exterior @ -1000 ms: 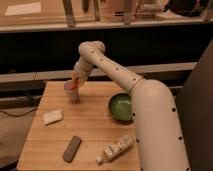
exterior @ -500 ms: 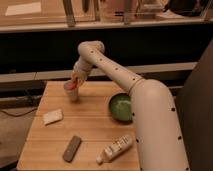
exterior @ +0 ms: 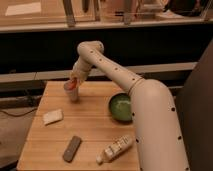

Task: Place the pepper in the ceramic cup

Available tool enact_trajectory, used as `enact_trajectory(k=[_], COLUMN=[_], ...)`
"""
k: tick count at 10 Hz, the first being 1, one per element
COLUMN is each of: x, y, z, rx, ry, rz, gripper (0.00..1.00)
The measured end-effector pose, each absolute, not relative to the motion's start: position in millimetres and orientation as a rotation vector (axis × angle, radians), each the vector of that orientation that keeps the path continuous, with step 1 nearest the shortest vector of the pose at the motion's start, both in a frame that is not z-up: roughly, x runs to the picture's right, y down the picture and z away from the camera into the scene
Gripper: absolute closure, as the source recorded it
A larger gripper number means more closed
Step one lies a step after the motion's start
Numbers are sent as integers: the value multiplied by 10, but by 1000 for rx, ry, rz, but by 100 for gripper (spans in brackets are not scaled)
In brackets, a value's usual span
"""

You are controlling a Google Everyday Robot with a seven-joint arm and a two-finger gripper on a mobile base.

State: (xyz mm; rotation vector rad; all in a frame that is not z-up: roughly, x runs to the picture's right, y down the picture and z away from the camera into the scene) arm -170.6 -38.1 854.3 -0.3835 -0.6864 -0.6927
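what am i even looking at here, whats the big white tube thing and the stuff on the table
The white tube is a robot's single arm, seen by one camera facing a wooden table. Its gripper is at the table's far left, right above a small pale cup, with an orange-red pepper at the cup's mouth; whether it grips the pepper is unclear. Also on the table: a dark green bowl, a pale sponge-like block, a flat grey bar and a white bottle lying on its side.

Gripper [exterior: 74,83] perhaps hiding cup's [exterior: 72,93] rim
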Motion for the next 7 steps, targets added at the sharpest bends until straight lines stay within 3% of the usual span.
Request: enact_trajectory(k=[7], x=[-1713], y=[-390], z=[8514], rx=[-382], ry=[-691], rz=[-698], gripper=[20])
